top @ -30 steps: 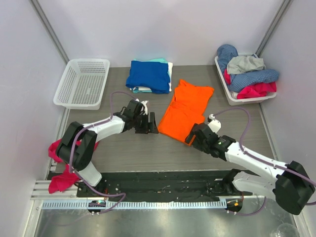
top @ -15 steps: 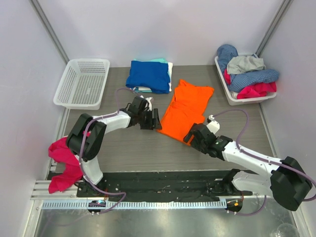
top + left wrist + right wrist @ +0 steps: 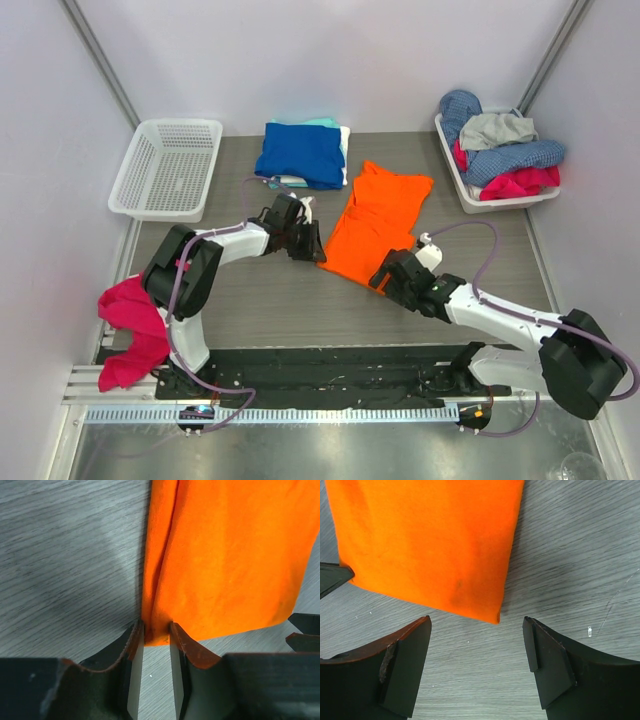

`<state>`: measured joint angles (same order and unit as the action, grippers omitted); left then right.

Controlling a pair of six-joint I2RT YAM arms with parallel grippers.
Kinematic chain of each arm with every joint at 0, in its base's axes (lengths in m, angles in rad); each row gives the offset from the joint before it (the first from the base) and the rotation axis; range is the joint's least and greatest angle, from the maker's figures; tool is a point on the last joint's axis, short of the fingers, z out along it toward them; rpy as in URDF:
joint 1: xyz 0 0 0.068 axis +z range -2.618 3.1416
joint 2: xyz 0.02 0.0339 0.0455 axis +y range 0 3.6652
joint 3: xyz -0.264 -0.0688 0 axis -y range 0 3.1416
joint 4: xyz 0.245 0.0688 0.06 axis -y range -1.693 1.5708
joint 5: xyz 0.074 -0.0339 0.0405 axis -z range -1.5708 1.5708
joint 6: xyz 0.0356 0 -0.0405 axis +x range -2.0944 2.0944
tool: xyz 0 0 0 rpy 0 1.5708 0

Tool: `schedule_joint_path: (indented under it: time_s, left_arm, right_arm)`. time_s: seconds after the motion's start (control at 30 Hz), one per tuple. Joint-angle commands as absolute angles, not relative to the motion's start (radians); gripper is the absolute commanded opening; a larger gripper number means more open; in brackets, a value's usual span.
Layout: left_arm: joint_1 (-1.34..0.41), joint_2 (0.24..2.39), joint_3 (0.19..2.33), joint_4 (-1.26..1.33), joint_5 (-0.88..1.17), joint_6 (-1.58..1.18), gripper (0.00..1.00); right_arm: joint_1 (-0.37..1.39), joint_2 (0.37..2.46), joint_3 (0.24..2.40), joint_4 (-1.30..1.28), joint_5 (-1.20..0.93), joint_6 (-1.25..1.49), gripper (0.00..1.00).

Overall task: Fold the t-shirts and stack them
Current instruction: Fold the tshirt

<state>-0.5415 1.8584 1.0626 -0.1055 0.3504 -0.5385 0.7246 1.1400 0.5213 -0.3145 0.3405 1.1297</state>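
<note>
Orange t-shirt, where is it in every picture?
Top external: the orange t-shirt lies in the middle of the table.
Left wrist: it fills the upper right, its corner between the fingers of the left claw.
Right wrist: upper left, just beyond the open right claw.
Shared landmark: the grey table under it.

No readable text in any view.
The orange t-shirt (image 3: 380,225), blue t-shirt (image 3: 300,152), white basket (image 3: 135,172) and bench (image 3: 300,300) bore no legible words, brands, numbers or signs.
</note>
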Motion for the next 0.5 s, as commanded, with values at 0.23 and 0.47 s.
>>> schedule_joint_path:
  time_s: [0.23,0.47]
  left_arm:
    - [-0.546,1.859,1.060,-0.106,0.365,-0.520,0.26]
    - [-0.546,1.873,1.072,-0.110,0.373,-0.518,0.22]
  right_arm:
    - [0.730,1.216,0.505,-0.218,0.333,1.149,0.81]
    - [0.730,1.224,0.491,-0.209,0.354,1.150,0.80]
